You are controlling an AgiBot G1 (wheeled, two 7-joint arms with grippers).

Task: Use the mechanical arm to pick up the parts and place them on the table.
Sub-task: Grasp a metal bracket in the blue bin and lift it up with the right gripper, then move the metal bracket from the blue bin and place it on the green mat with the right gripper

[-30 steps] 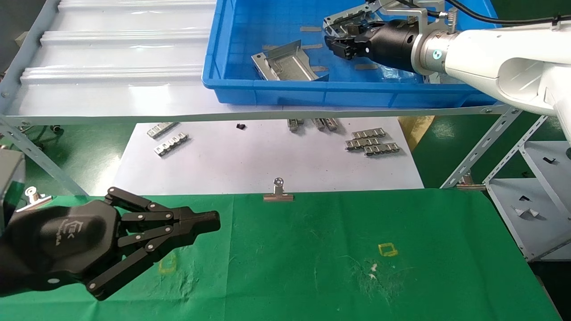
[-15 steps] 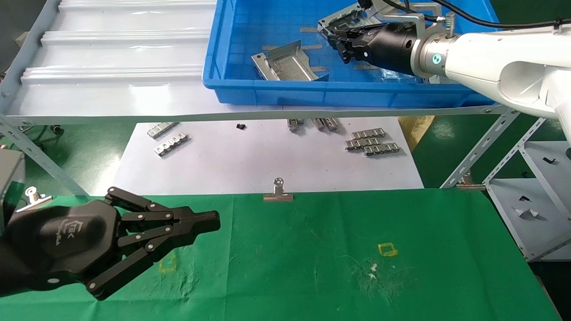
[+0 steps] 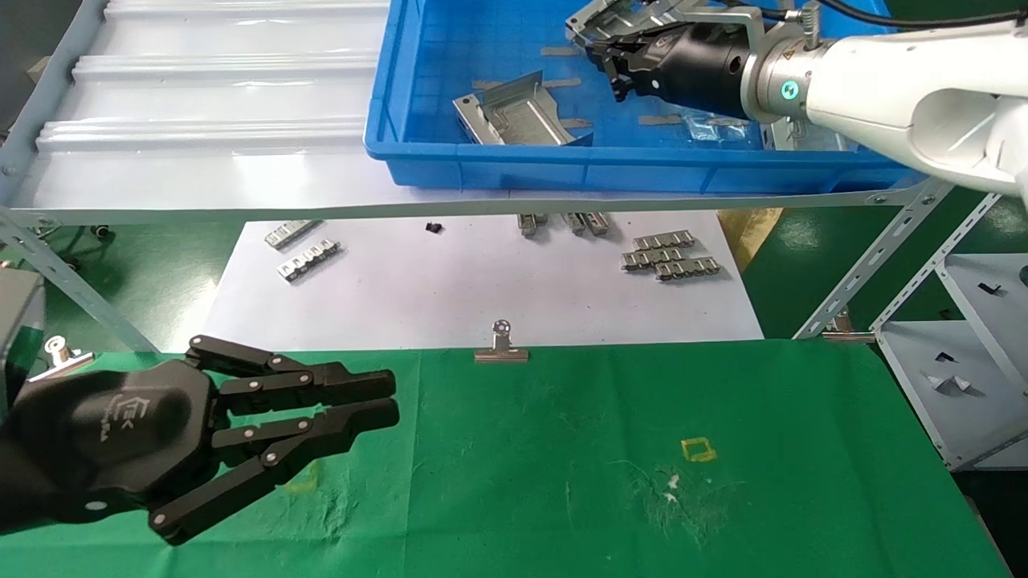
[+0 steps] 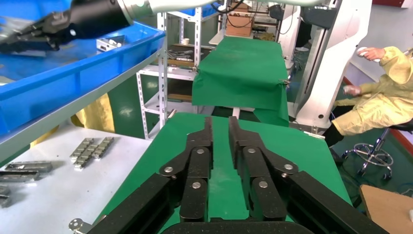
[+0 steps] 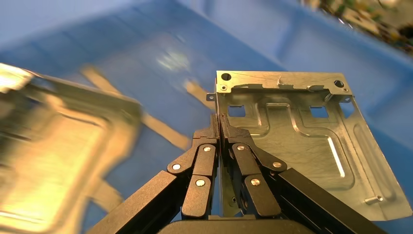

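Right wrist view shows the right end effector (image 5: pixel 218 122) pinching only the thin edge of one part (image 5: pixel 297 141) above the blue bin (image 5: pixel 302 39), so it could slip and fall.

The left end effector (image 4: pixel 220 127) hangs over the green-clothed counter (image 4: pixel 297 146), its two black linkage fingers (image 4: pixel 203 146) parted by a narrow gap through which the cloth shows. Beyond the counter's edge a white sheet (image 4: pixel 44 195) carries small ribbed metal strips (image 4: pixel 91 148). Above it a blue bin (image 4: pixel 73 83) sits on a grey shelf; the right end effector (image 4: pixel 14 38) reaches in over the bin. Its grip cannot be judged here. Well beyond the counter's far edge a person in yellow (image 4: pixel 384 105) sits.
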